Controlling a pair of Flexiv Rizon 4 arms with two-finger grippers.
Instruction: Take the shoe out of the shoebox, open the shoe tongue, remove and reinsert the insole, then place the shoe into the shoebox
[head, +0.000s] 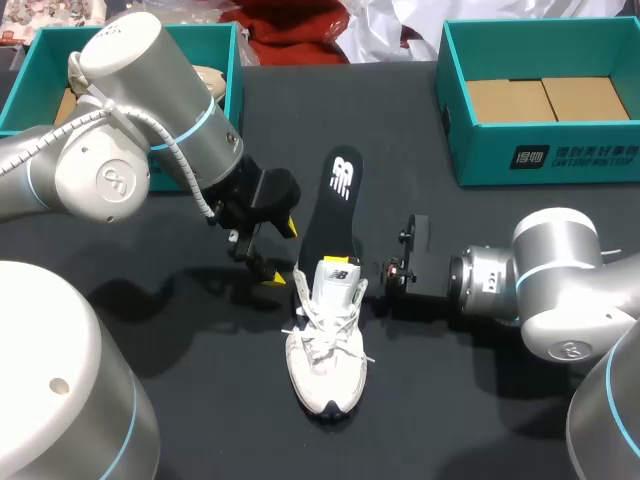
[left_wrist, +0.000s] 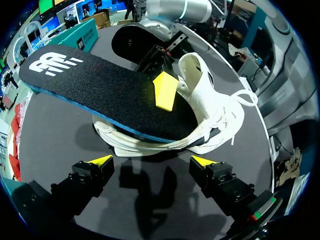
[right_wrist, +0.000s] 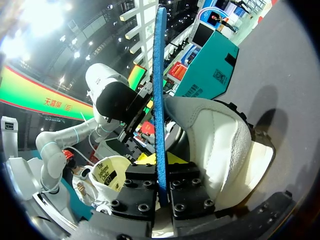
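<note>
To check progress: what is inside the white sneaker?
One end of the flat black insole sits inside the white laced sneaker; the logo end sticks out. Its depth is covered.

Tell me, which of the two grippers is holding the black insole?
The right gripper: it pinches the insole from both sides; the left gripper hangs open beside the shoe.

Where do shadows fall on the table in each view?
Head view: a soft shadow spreads over the table beside the left gripper. Left wrist view: the gripper's shadow lies between its open fingers. Right wrist view: the shoe shadows the table beyond it.
</note>
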